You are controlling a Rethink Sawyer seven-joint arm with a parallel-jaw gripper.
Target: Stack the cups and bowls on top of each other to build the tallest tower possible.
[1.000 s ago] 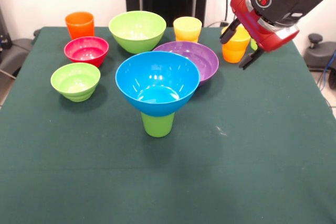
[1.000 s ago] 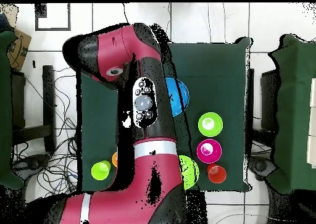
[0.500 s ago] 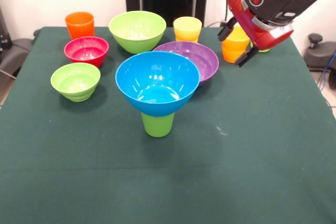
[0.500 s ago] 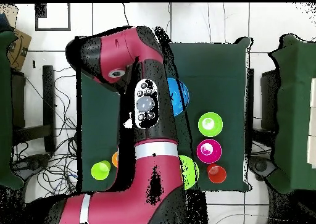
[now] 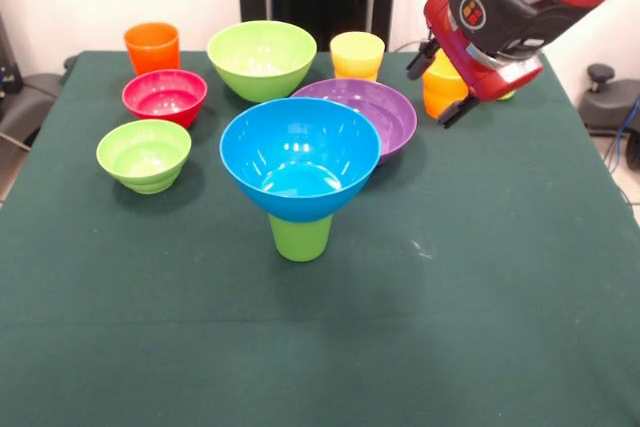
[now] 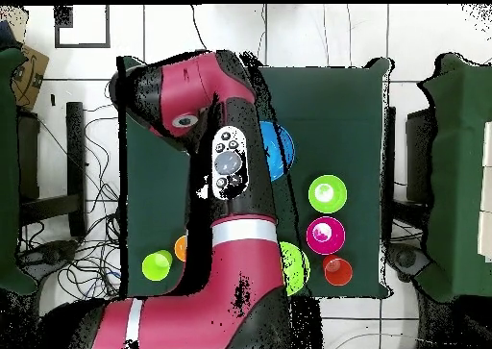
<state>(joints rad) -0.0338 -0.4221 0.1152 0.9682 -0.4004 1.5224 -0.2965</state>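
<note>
2 pieces form the tower (image 5: 300, 175), a blue bowl (image 5: 299, 155) on a green cup (image 5: 300, 237) near centre of the surface (image 5: 500, 277), while the open, empty end effector (image 5: 433, 85) hangs high above the table, nearer the front camera than the far-right orange-yellow cup (image 5: 442, 90); centre it, then grip gently.

Glossy plastic catches the light across a matt, dark green cloth-covered table (image 5: 500, 277): the large blue bowl (image 5: 300, 157), at the table's centre, shows bright highlights on its smooth inner wall as it sits on a smooth green cup (image 5: 300, 237). At 1 o'clock the purple bowl (image 5: 385, 112) gleams likewise; at 10 o'clock the red bowl (image 5: 165, 97) and small lime bowl (image 5: 144, 154) shine. The arm's red casing (image 5: 480, 32) looks hard, polished, with matt black sections.
</note>
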